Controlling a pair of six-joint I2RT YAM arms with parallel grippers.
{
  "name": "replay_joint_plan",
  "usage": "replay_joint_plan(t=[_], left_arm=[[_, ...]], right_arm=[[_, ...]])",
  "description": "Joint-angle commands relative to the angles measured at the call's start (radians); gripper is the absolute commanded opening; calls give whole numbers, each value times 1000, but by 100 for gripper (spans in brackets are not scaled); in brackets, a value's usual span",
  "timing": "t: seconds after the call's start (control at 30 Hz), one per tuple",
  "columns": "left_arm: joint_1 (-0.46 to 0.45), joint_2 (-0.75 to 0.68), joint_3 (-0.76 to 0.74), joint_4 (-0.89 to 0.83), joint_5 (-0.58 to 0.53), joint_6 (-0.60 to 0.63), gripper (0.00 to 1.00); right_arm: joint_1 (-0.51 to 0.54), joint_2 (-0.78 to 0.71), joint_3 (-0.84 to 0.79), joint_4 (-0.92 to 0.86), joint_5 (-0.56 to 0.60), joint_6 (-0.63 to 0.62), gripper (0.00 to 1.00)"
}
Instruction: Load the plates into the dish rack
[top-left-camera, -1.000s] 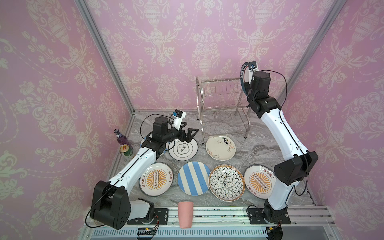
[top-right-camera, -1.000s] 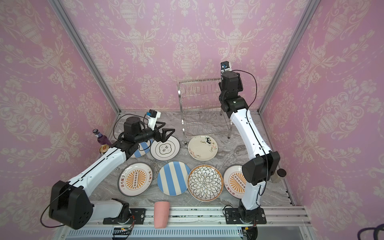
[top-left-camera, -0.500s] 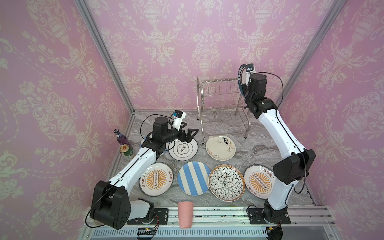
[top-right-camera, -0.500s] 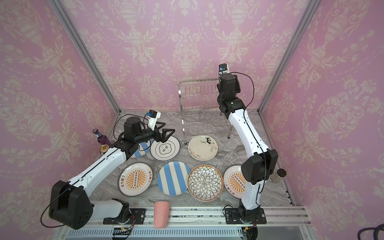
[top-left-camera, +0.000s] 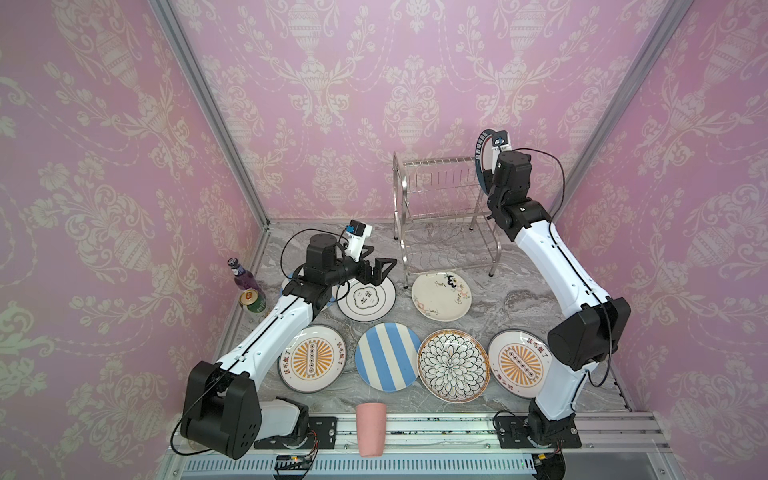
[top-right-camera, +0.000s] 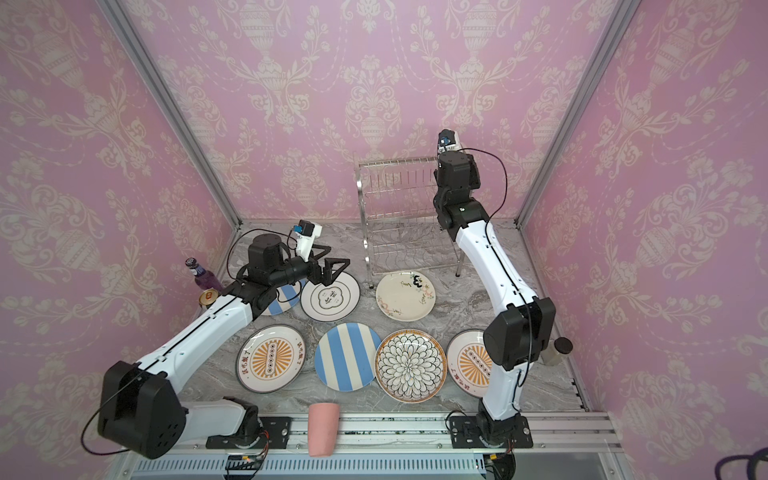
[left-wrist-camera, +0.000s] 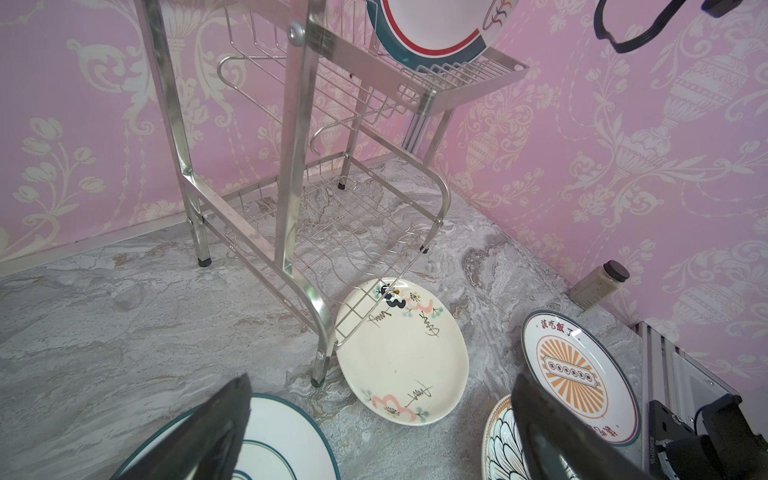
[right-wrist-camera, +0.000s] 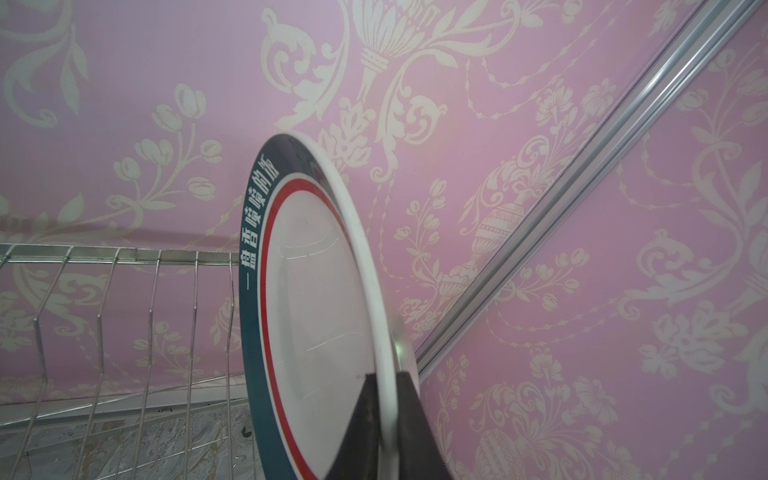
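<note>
While the left gripper (top-left-camera: 383, 255) stays open above the black-ringed plate (top-left-camera: 365, 299), the right gripper (right-wrist-camera: 384, 378), clamped on the upright navy-rimmed plate (right-wrist-camera: 316, 291), has sunk slightly toward the right end of the dish rack (top-left-camera: 440, 199) top tier.

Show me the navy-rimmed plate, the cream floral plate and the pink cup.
Navy-rimmed round ceramic plate (right-wrist-camera: 324, 311): right wrist view, on its white centre face.
Cream floral round ceramic plate (top-left-camera: 441, 297): in a top view, on its bare cream middle.
Tall pink cup (top-left-camera: 371, 431): in a top view, on its side wall.
</note>
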Motion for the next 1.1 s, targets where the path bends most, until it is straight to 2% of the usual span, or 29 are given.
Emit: replay_joint_plan(t=[0.0, 0.03, 0.1, 0.47, 0.63, 0.67, 1.07], left_arm=[[9, -21, -15, -10, 0, 21, 99], [10, -20, -15, -10, 3, 22, 99], [10, -21, -16, -9, 4, 20, 99], [9, -22, -15, -7, 6, 19, 99], [9, -29, -23, -2, 0, 20, 99], [10, -29, -24, -2, 0, 20, 99], [8, -31, -26, 7, 8, 16, 99]], right_arm=[[-1, -31, -15, 15, 22, -35, 8], [-1, -32, -14, 19, 24, -47, 4], [-1, -30, -4, 19, 24, -56, 2], [1, -45, 4, -38, 17, -16, 7], [2, -45, 33, -46, 25, -36, 3], [1, -48, 36, -49, 27, -39, 0], [2, -69, 80, -33, 51, -89, 0]])
